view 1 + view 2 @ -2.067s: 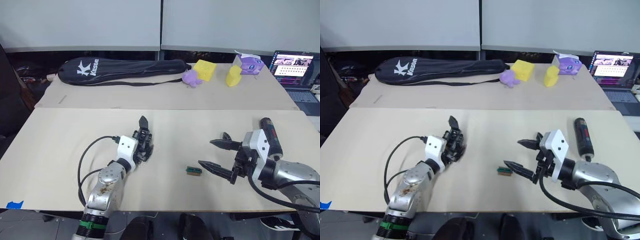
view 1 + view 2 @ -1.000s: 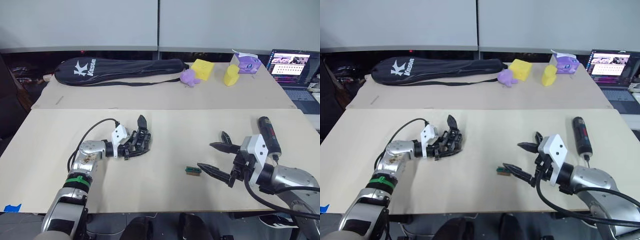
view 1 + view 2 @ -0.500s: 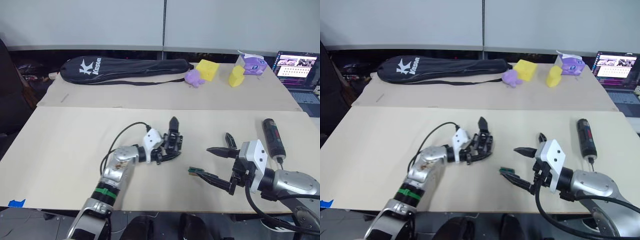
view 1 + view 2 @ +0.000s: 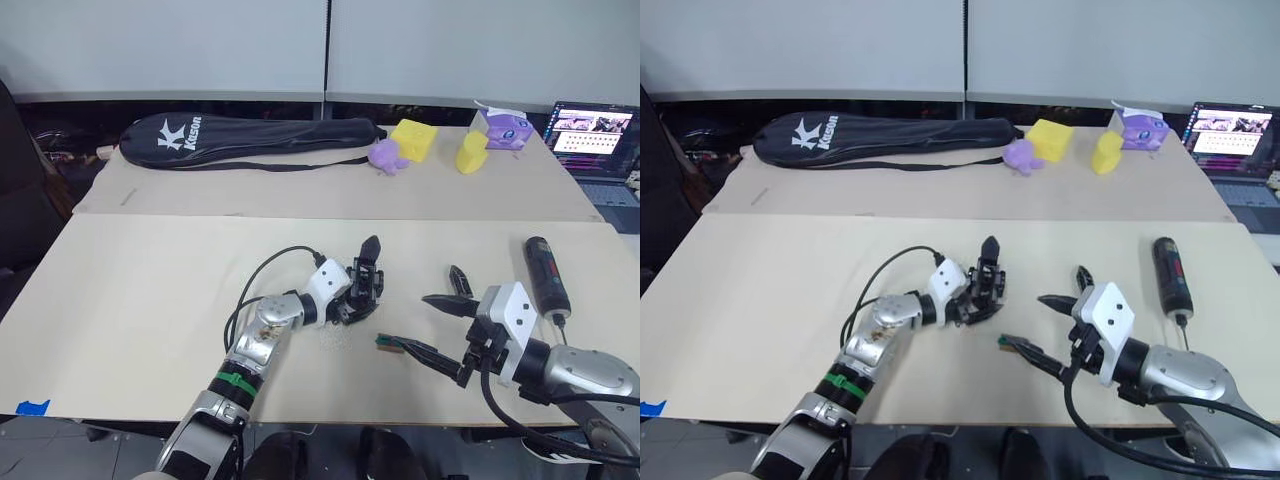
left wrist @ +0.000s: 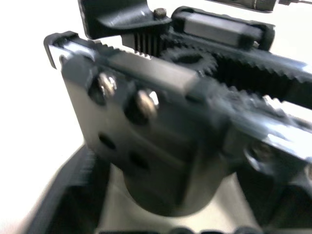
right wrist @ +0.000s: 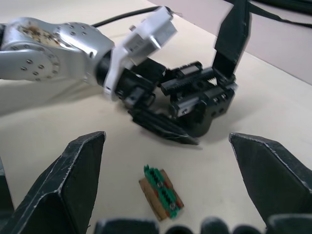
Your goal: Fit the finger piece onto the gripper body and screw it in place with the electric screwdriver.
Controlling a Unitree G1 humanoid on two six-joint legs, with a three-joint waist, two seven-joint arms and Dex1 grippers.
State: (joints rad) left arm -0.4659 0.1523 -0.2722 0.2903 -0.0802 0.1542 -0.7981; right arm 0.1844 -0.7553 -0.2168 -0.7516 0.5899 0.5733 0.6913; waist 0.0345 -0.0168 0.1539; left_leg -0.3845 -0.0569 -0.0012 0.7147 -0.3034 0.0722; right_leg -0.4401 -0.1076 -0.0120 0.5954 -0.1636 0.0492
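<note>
Left gripper [image 4: 975, 300] clamped on the gripper body [image 6: 202, 105]. Right gripper [image 4: 425, 325] spread wide, holding nothing, tiny green block [image 6: 162, 191] sitting between its fingers, electric screwdriver [image 4: 1169, 276] off beyond.

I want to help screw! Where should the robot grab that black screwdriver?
Around the thick round middle of the screwdriver, coming from above. It lies flat on the table, nothing touching it, thin metal tip pointing toward the robot, so the open right claw can close across its sides.
</note>
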